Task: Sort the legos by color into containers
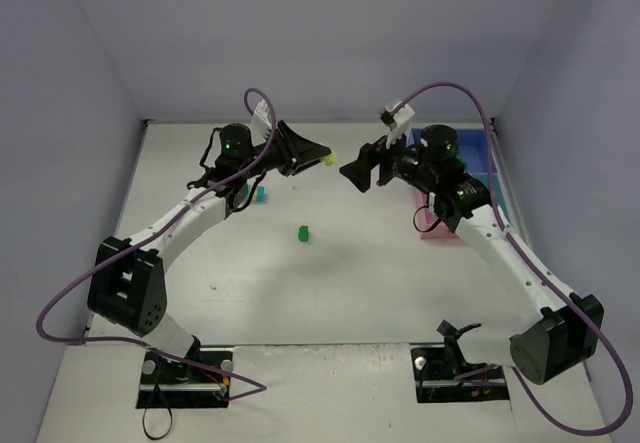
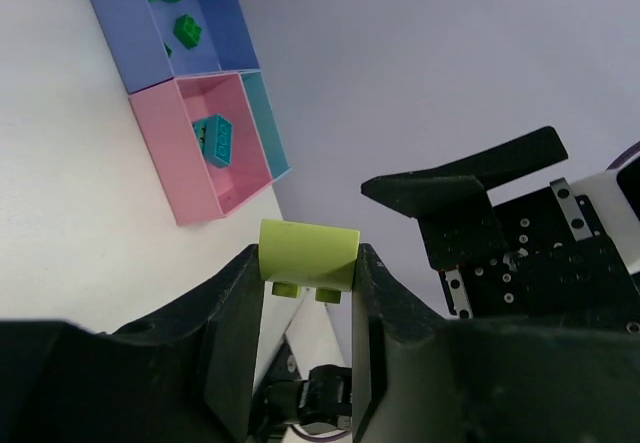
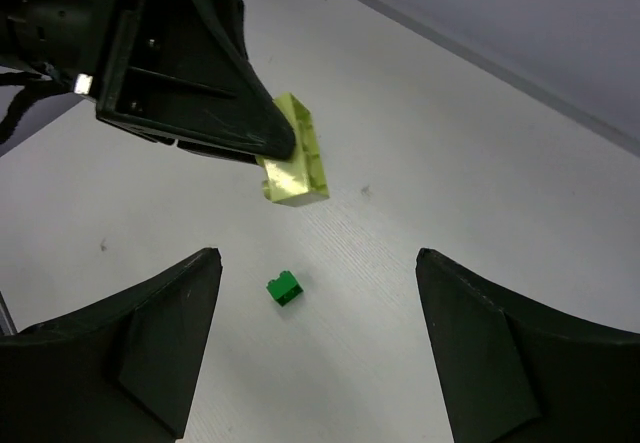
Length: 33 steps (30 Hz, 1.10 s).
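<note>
The sort was partly done. In the left wrist view the blue tray (image 2: 110,23) already held at least two dark green bricks (image 2: 187,30), and the pink tray (image 2: 155,158) held one cyan brick (image 2: 215,138). The small light blue tray (image 2: 265,123) beside it showed nothing inside, though only a sliver of it was visible, so that is uncertain.

The left gripper (image 2: 308,268) was pinching a yellow-green brick (image 2: 308,251) between its fingers. It held the brick above the middle of the table (image 1: 380,283), pointing toward the right gripper (image 3: 318,263). That gripper's jaws stood wide apart with nothing between them (it looked like a hand-over being set up).

Loose on the table lay a single dark green brick (image 1: 303,233) and a second cyan brick (image 1: 260,193), the latter near the left arm. At least three bricks were therefore left to place: the held one, probably bound for the light blue tray, and those two.
</note>
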Each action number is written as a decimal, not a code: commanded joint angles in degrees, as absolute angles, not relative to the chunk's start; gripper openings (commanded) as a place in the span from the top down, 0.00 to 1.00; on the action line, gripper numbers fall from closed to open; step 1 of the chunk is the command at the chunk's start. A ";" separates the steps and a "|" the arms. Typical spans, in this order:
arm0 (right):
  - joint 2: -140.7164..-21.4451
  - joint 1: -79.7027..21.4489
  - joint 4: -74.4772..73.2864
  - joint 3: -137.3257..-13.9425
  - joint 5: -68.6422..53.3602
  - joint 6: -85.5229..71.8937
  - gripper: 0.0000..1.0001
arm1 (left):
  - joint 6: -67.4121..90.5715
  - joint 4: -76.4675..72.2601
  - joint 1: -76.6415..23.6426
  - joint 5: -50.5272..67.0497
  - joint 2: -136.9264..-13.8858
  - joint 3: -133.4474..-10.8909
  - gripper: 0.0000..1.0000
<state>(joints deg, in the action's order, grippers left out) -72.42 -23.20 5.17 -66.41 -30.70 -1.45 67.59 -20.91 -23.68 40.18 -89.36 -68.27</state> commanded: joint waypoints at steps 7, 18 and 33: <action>-77.52 -26.37 11.07 -73.03 -34.10 2.19 0.27 | 75.41 -28.92 -25.93 41.40 -87.80 -71.98 1.00; -79.45 -27.07 12.13 -74.00 -32.87 2.64 0.67 | 75.94 -28.13 -26.72 41.84 -86.66 -71.19 1.00; -72.34 -19.79 7.74 -62.41 -17.15 0.36 1.00 | 54.52 -0.06 -26.02 31.68 -82.71 -73.03 0.26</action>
<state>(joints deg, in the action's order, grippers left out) -75.50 -23.38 5.93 -64.25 -24.27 2.59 65.82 -11.20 -26.41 37.89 -87.68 -68.95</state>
